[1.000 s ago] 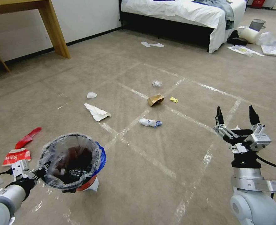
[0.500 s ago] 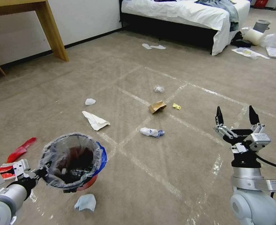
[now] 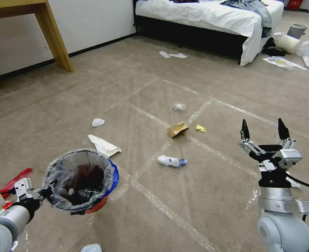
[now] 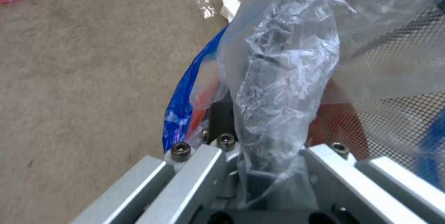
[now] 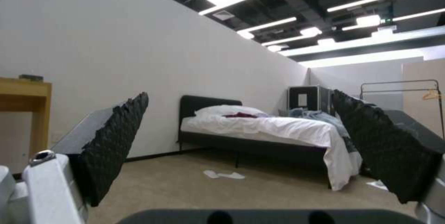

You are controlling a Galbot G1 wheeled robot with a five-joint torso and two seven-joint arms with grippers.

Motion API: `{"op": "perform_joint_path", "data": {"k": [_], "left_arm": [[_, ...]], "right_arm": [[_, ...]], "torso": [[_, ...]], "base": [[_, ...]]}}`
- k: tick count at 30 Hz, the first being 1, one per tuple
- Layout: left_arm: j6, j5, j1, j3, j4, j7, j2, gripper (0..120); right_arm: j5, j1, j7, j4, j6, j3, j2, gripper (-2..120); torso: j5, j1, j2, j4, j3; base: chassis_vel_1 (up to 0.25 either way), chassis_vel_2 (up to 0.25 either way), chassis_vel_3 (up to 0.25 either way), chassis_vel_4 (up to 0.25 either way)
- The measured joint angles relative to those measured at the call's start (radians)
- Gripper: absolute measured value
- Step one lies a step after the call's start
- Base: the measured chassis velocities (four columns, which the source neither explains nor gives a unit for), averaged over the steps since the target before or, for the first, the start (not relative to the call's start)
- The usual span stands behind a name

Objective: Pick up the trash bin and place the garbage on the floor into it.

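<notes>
The bin (image 3: pixel 78 180) is held off the carpet at the robot's lower left, the left gripper (image 3: pixel 46 193) pinching its lined rim (image 4: pixel 273 88). Scattered ahead on the floor (image 3: pixel 203 182): paper (image 3: pixel 103 146), tissue wad (image 3: pixel 170 161), carton (image 3: pixel 177 129), yellow wrapper (image 3: pixel 200 128). The right gripper (image 3: pixel 263 130) is raised at the right, fingers (image 5: pixel 116 144) spread, empty.

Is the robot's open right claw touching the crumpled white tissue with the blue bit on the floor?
Apart. In the head view the right gripper is held up with its fingers spread, and bare carpet lies between it and the white tissue wad.
</notes>
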Motion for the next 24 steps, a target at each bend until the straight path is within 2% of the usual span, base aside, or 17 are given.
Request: {"op": "perform_joint_path", "data": {"k": [12, 24], "left_arm": [[0.0, -0.003, -0.008, 0.005, 0.003, -0.004, -0.005, 1], [0.0, -0.004, 0.008, -0.017, 0.0, -0.003, -0.005, 1]], "right_arm": [[-0.018, 0.006, 0.0, -0.013, 0.002, -0.008, 0.003, 100], [-0.018, 0.006, 0.0, -0.015, 0.007, -0.007, 0.0, 100]], "torso": [[0.0, 0.0, 0.0, 0.0, 0.0], [0.0, 0.0, 0.0, 0.0, 0.0]], "base": [[-0.123, 0.125, 0.126, -0.133], [-0.117, 0.113, 0.114, -0.104]]}}
